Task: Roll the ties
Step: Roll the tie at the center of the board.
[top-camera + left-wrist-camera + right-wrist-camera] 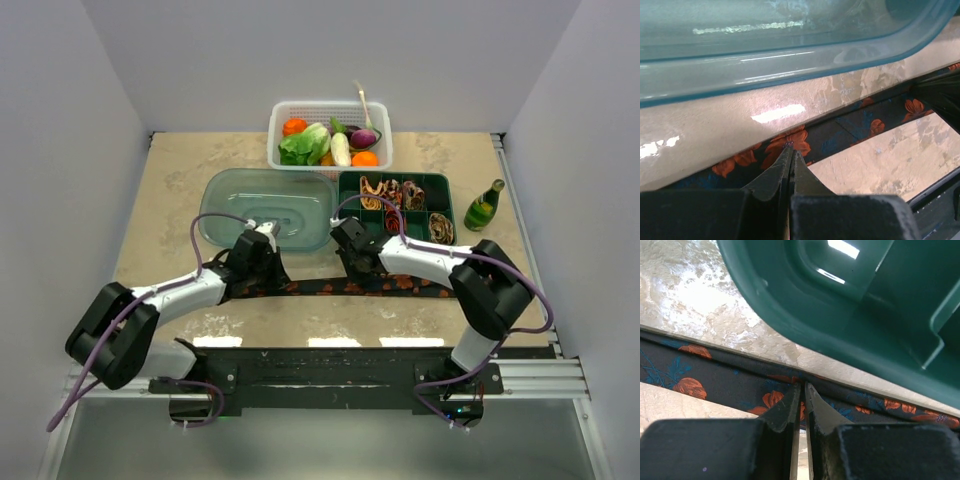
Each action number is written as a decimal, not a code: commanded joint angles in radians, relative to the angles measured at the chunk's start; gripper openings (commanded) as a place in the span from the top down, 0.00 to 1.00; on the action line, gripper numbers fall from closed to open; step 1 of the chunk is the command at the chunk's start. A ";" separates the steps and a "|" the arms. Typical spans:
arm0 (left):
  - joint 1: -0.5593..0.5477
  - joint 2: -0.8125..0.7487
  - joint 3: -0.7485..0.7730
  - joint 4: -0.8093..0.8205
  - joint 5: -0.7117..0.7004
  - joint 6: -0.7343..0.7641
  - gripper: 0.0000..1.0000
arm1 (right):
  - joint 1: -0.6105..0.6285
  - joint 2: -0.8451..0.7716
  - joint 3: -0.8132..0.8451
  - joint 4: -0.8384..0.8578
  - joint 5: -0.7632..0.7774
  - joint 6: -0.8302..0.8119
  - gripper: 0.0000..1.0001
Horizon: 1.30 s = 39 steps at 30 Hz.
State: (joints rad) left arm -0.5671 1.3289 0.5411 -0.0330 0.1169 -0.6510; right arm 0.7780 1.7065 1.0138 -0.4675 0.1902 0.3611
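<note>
A black tie (320, 287) with orange-red flowers lies stretched in a straight line across the table in front of both arms. My left gripper (262, 268) is shut, its tips pinched on the tie's band (850, 131) at an orange flower; the gripper's point in the left wrist view (791, 148) is on the cloth. My right gripper (352, 266) is closed to a thin slit on the tie's far edge (715, 377), where the cloth puckers at its tips (803, 386). Several rolled ties (398, 193) sit in a green compartment tray (446, 200).
A clear blue-tinted plastic tub (262, 206) stands just beyond the left gripper, its rim close in the left wrist view (790, 70). The green tray's wall (850, 315) is just beyond the right gripper. A white basket of vegetables (330, 140) and a green bottle (484, 207) stand farther back.
</note>
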 commanded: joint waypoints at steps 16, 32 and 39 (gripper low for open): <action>-0.085 -0.008 -0.111 0.085 -0.069 -0.071 1.00 | 0.000 -0.128 -0.122 -0.091 -0.027 0.061 0.91; -0.122 -0.226 -0.075 -0.011 -0.177 -0.102 0.63 | 0.003 -0.243 -0.044 -0.079 0.008 0.062 0.91; -0.119 -0.402 -0.072 -0.169 -0.287 -0.140 0.37 | 0.110 -0.183 0.017 -0.045 -0.053 0.016 0.92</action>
State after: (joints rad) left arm -0.6876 1.0111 0.4374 -0.0975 -0.0681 -0.7597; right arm 0.8146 1.4944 0.9836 -0.5446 0.1841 0.4072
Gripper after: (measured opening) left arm 0.577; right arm 0.087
